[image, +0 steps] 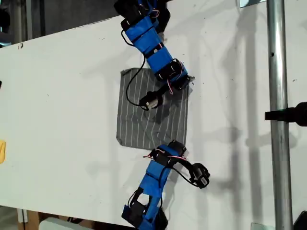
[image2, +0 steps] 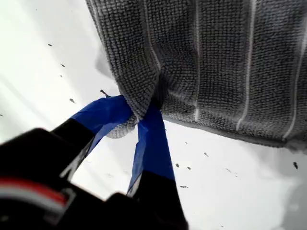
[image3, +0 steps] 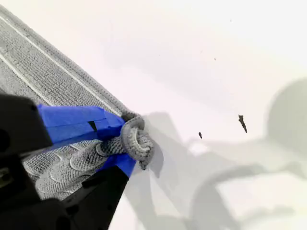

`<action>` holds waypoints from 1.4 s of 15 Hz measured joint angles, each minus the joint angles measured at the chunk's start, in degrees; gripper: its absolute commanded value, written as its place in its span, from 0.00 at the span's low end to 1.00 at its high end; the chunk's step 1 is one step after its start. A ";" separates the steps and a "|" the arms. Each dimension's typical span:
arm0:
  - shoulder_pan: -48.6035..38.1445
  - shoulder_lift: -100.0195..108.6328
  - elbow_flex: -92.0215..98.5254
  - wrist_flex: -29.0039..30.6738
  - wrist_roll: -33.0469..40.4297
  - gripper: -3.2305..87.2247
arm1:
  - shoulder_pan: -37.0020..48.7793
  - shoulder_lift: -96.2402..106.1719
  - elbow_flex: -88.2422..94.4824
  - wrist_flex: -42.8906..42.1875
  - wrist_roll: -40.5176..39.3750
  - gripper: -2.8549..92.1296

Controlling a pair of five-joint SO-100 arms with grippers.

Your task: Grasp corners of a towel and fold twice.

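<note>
The grey white-striped towel [image: 144, 120] lies flat on the white table [image: 62, 120]. My first gripper [image: 186, 79] reaches in from the exterior view's top and is shut on the towel's upper right corner as that view shows it. The first wrist view shows blue jaws [image2: 139, 112] pinching that corner [image2: 121, 128], with the towel [image2: 216, 57] spreading beyond. My second gripper [image: 176, 145] comes from the exterior view's bottom and is shut on the lower right corner. In the second wrist view its jaws [image3: 125, 143] squeeze the curled corner [image3: 138, 143] of the towel [image3: 43, 72].
A vertical metal pole [image: 278, 120] with a black clamp [image: 292, 114] stands at the exterior view's right. A yellow object [image: 2, 151] sits at that view's left edge. The table's far edge runs along the top left. Arm shadows fall right of the towel.
</note>
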 measured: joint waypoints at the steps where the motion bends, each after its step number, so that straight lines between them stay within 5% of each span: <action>1: -0.09 0.62 0.00 0.00 0.00 0.00 | 0.00 0.35 0.00 0.00 0.00 0.03; 6: 2.46 5.63 -10.46 16.44 0.62 0.00 | -4.57 7.12 -9.05 -0.53 -1.76 0.03; 8: 5.62 13.01 -10.28 18.28 -0.88 0.00 | -7.38 2.37 -23.99 2.81 -4.04 0.03; 11: 2.99 16.61 -3.69 18.63 0.00 0.00 | -4.48 3.69 -22.68 6.68 -1.05 0.03; 17: -15.47 16.70 -4.31 15.82 20.92 0.00 | 8.00 13.36 -7.91 23.20 5.01 0.03; 21: -27.95 11.16 -14.15 15.73 34.19 0.00 | 18.46 25.93 7.12 25.22 6.68 0.03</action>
